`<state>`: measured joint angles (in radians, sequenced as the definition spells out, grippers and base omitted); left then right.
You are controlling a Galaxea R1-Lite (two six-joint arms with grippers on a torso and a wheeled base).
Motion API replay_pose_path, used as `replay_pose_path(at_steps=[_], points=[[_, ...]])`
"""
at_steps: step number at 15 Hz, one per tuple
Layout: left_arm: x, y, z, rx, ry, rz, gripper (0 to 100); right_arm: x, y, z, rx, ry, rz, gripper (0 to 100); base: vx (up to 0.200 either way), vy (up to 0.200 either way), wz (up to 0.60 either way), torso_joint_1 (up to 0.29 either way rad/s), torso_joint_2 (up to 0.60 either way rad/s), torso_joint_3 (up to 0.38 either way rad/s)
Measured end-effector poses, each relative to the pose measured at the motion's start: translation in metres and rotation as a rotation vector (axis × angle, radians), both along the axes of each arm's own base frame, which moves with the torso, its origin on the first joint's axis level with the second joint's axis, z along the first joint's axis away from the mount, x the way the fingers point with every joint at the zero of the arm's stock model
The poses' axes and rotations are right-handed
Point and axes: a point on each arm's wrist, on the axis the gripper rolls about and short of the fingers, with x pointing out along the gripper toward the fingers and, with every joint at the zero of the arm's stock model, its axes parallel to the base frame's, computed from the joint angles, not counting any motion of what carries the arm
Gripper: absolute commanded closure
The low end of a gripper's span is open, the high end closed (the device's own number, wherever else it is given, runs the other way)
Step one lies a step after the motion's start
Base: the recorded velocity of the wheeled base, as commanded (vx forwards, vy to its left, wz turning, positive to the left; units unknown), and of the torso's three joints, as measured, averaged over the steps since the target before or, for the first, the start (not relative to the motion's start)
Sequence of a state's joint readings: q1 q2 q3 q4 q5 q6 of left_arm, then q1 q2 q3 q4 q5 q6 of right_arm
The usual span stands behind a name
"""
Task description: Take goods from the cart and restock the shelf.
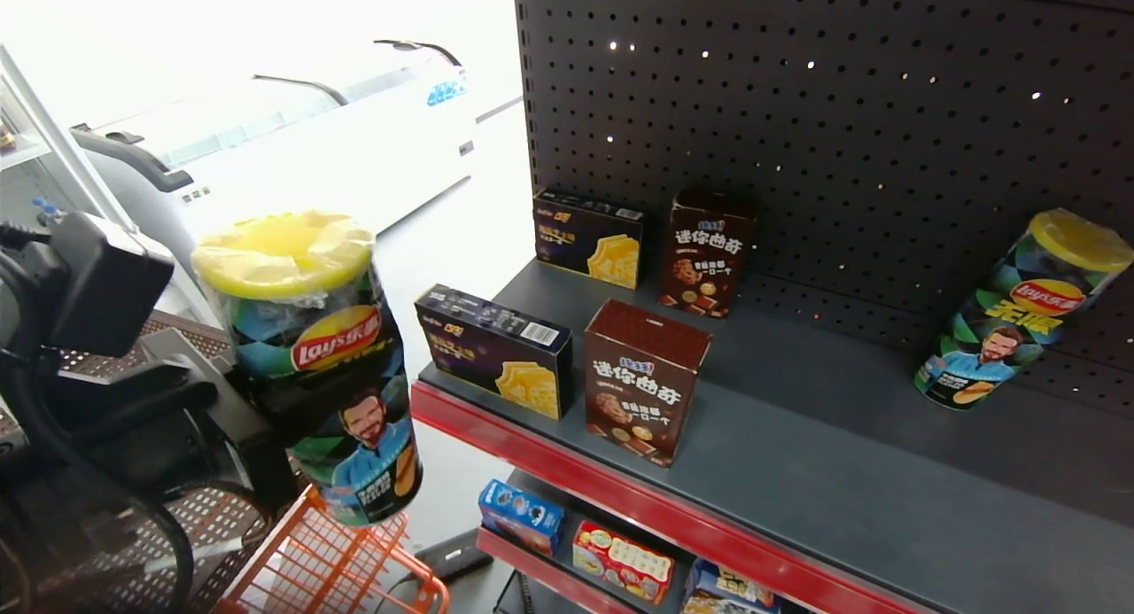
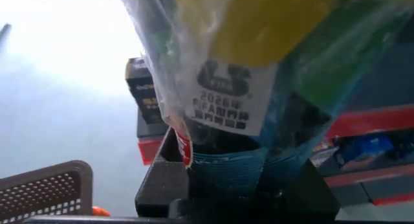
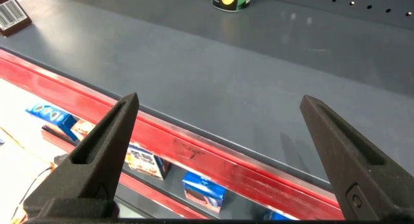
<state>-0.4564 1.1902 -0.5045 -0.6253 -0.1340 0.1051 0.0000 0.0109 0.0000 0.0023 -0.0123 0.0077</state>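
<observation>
Chip can (image 1: 306,330) is clenched mid-body by left gripper (image 1: 297,410) left of the shelf (image 1: 842,472), near upright, lid up; right gripper (image 3: 218,107) fingers are held released over shelf front.

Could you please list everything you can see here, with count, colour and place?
cart: 1, orange, low left
held chip can: 1, yellow lid, above the cart
shelf: 1, grey, red edge
shelved chip can: 1, yellow lid, shelf's back right
cracker boxes: 2, dark, shelf's left
cookie boxes: 2, brown, beside cracker boxes
lower boxes: several, blue and red, lower tier
pegboard: 1, black, behind shelf
freezer: 1, white, background
left pincer: 1, black, shut on held chip can
right pincer: 1, black, open over shelf's front
</observation>
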Motion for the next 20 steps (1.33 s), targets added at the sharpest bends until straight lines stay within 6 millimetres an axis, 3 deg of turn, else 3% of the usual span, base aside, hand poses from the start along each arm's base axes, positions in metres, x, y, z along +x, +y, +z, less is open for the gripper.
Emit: replay_pose_path(at_steps=[3, 5, 8, 16, 20], points=[[-0.015, -0.006, 0.002, 0.039, 0.105, -0.100, 100, 0.000, 0.000, 0.000, 0.000, 0.000, 0.000, 0, 0.000, 0.000, 0.00, 0.000, 0.00, 0.000], [-0.020, -0.007, 0.015, -0.025, 0.110, -0.164, 100, 0.000, 0.000, 0.000, 0.000, -0.001, 0.000, 0, 0.000, 0.000, 0.00, 0.000, 0.00, 0.000], [-0.027, -0.011, 0.015, -0.052, 0.123, -0.229, 100, 0.000, 0.000, 0.000, -0.001, 0.000, 0.002, 0, 0.000, 0.000, 0.00, 0.000, 0.00, 0.000], [-0.033, -0.017, 0.017, -0.082, 0.114, -0.407, 100, 0.000, 0.000, 0.000, -0.001, 0.000, 0.005, 0, 0.000, 0.000, 0.00, 0.000, 0.00, 0.000], [-0.033, -0.018, 0.013, -0.076, 0.127, -0.450, 100, 0.000, 0.000, 0.000, 0.000, 0.000, 0.006, 0, 0.000, 0.000, -0.60, 0.000, 0.00, 0.004]])
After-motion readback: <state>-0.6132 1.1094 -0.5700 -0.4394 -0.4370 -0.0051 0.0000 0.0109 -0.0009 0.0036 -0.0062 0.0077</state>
